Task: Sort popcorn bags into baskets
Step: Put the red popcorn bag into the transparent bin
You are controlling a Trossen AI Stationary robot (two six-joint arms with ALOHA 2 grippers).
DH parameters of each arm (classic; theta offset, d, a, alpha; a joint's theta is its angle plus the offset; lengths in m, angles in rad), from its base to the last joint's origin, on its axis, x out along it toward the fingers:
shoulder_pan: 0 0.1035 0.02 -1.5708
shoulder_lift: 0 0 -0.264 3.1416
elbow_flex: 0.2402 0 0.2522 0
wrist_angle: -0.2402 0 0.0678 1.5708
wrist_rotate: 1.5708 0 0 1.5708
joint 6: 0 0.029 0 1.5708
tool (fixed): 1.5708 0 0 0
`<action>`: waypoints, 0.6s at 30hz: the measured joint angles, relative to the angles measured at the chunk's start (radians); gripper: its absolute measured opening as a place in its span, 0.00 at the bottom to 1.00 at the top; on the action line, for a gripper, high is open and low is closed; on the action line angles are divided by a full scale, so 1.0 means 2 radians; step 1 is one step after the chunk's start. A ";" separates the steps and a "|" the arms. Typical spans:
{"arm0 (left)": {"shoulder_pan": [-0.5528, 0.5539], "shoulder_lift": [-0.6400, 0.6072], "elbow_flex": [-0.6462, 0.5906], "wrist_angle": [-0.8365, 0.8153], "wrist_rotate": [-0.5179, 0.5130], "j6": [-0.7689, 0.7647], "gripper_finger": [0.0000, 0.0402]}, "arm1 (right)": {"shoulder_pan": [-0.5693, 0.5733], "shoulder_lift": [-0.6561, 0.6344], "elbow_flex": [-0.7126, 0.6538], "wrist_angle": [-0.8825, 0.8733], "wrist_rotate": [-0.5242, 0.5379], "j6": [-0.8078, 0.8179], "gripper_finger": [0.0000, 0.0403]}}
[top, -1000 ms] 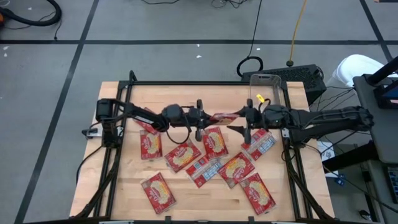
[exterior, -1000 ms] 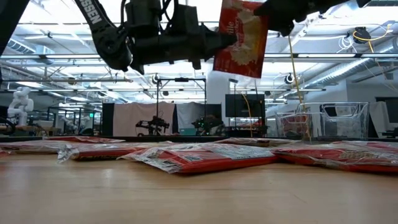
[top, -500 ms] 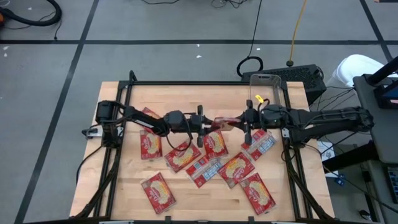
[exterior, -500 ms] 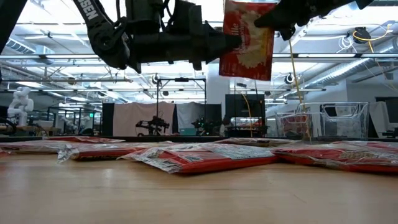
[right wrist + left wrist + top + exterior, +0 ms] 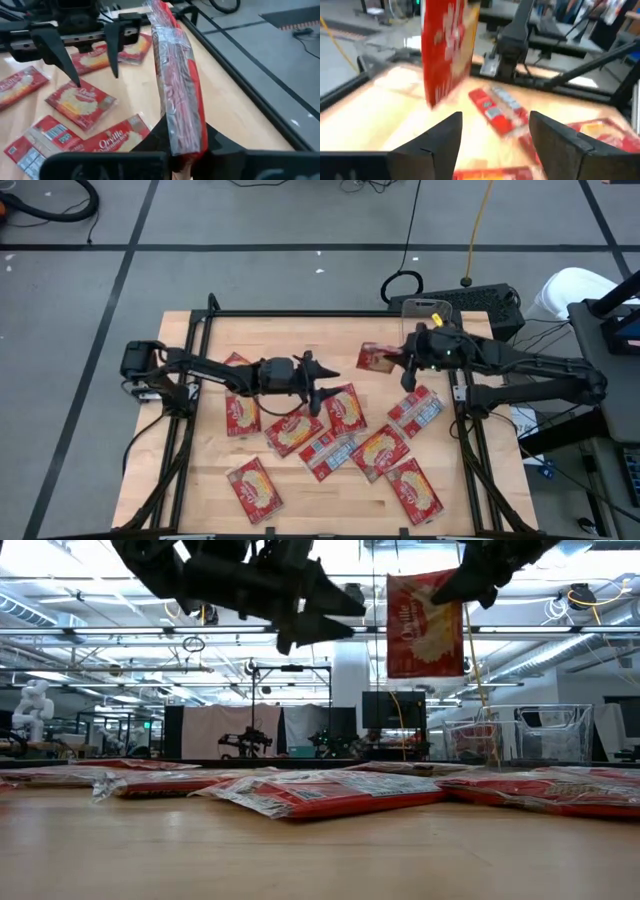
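Note:
A red popcorn bag (image 5: 376, 358) hangs in the air over the table's far middle, with my right gripper (image 5: 407, 356) shut on it; in the low view the bag (image 5: 424, 625) hangs upright. My left gripper (image 5: 320, 383) stands open a short way to the bag's left, level with it, nothing between its fingers (image 5: 495, 120). Several more popcorn bags (image 5: 345, 408) lie flat on the wooden table. The clear basket (image 5: 427, 318) stands at the table's far right corner, behind my right gripper. My right gripper pinches the bag between its two fingers at one edge (image 5: 182, 137), by the upper corner (image 5: 452, 582) on the bag's right side. The fingers come about level from the table's right. The bag hangs upright below them, clear of the table.
Loose bags cover the table's middle and near half, among them one at the near left (image 5: 256, 488) and one at the near right (image 5: 413, 490). A black frame rail (image 5: 330, 314) runs along the far edge. Bare wood lies along the far left.
My right gripper has shut on the raised bag while my left gripper has opened, let it go and drawn back toward the table's left. My right gripper has then carried the bag toward the far right, where it hangs upright.

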 joint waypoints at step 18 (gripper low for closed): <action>-0.025 0.007 0.000 -0.018 -0.002 0.002 0.37 | -0.266 0.062 0.118 -0.207 -0.131 -0.135 0.05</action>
